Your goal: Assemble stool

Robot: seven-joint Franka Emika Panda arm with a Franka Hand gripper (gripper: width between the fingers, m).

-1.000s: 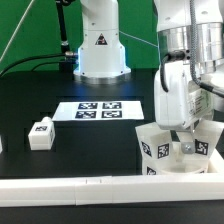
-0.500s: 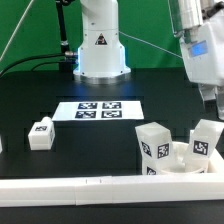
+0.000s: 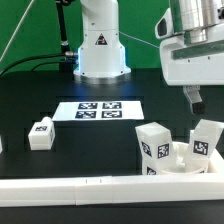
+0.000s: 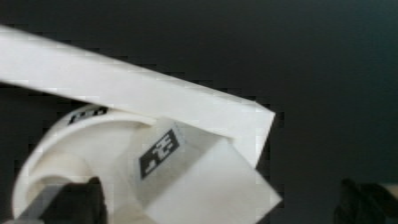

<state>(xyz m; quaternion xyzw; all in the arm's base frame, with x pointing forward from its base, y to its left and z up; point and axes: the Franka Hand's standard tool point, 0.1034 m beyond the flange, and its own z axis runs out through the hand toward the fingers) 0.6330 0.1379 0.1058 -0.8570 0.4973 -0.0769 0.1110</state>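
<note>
The round white seat disc (image 3: 178,165) lies by the rail at the exterior view's right. Two short white tagged legs stand upright in it, one (image 3: 153,147) on its left and one (image 3: 205,141) on its right. A third loose leg (image 3: 40,133) lies on the black table at the left. My gripper (image 3: 196,103) hangs above the seat, open and empty, clear of both legs. The wrist view shows the seat (image 4: 71,160) and one tagged leg (image 4: 196,160) below the gripper (image 4: 210,212), with its dark fingertips (image 4: 50,200) spread wide apart.
The marker board (image 3: 100,110) lies flat in the middle of the table. A long white rail (image 3: 90,186) runs along the front edge and also shows in the wrist view (image 4: 125,75). The robot's white base (image 3: 100,45) stands at the back.
One second ago my gripper was down on the seat between the two legs. It has since risen up and to the right, empty. Seat and legs stay in place.
</note>
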